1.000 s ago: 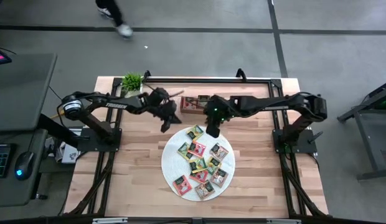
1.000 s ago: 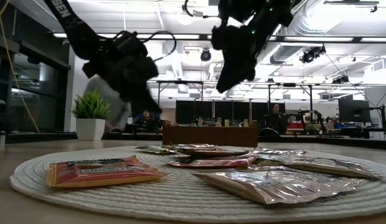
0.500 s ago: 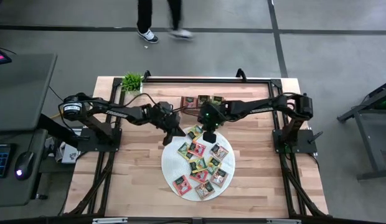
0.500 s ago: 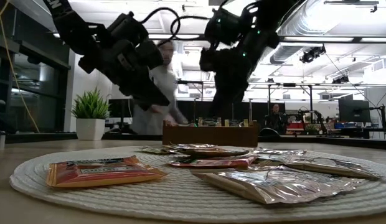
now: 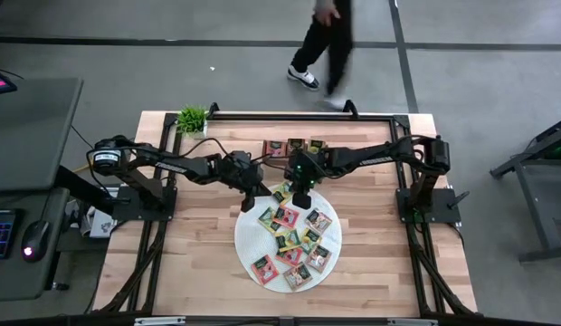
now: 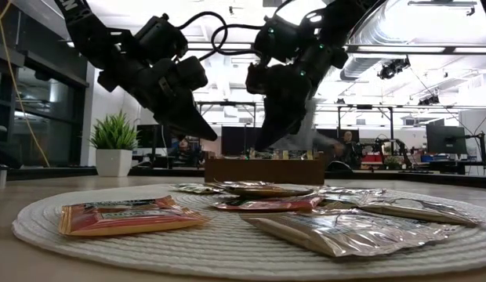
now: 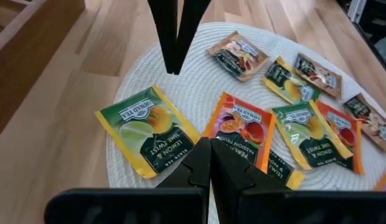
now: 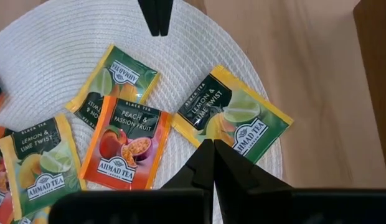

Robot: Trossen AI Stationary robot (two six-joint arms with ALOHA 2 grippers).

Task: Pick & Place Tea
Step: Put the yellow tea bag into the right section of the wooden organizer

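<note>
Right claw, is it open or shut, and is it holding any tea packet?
Shut and empty: the right claw has its fingers pressed together above the mat, nothing between them.

The round mat (image 8: 50, 56) is white with a woven ring pattern. On it, one tea packet (image 8: 233, 118) is green and yellow, another packet (image 8: 126, 152) is orange and pink. The tabletop (image 5: 199, 235) is light wood with stripes. Both arms are black.

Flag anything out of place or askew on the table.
Nothing is spilled or damaged. The tea packets lie at loose angles on the mat, some overlapping. One green packet reaches the mat's edge. Both grippers, left and right, hover shut and empty.
</note>
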